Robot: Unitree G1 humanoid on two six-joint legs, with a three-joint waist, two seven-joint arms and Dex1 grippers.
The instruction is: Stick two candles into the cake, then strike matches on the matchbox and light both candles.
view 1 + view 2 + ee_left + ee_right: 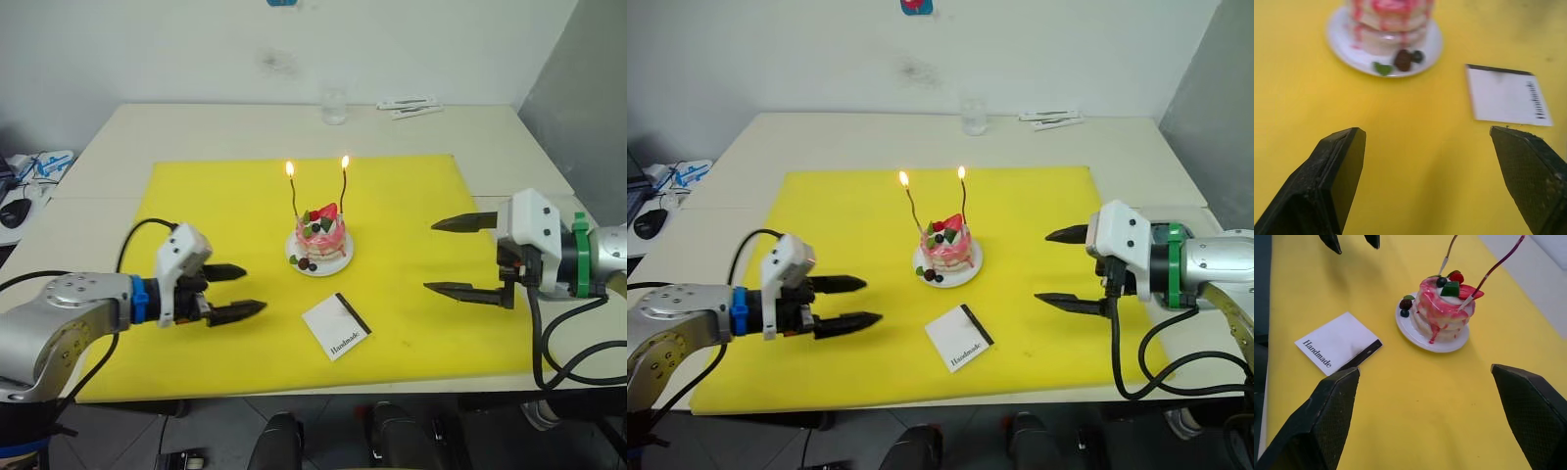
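Nearest you, both tools, left tool [250, 292] and right tool [449, 257], hang wide and empty flanking the yellow mat [196, 196], matchbox [336, 327] lying flat before the cake [320, 238], whose two candles [294, 192] stand lit, so the job looks finished.

Looks like a lab or office test room rather than a home. Pale beige tables [509, 137] pushed together edge to edge against a bare, scuffed white wall [147, 49]. Square yellow mat [411, 323] spread over the tables as a staged work area. Beyond the mat, by the wall, a clear drinking glass [334, 106] and flat white packets [411, 106]. Off the mat's left side, a black computer mouse [14, 212] among desk clutter.
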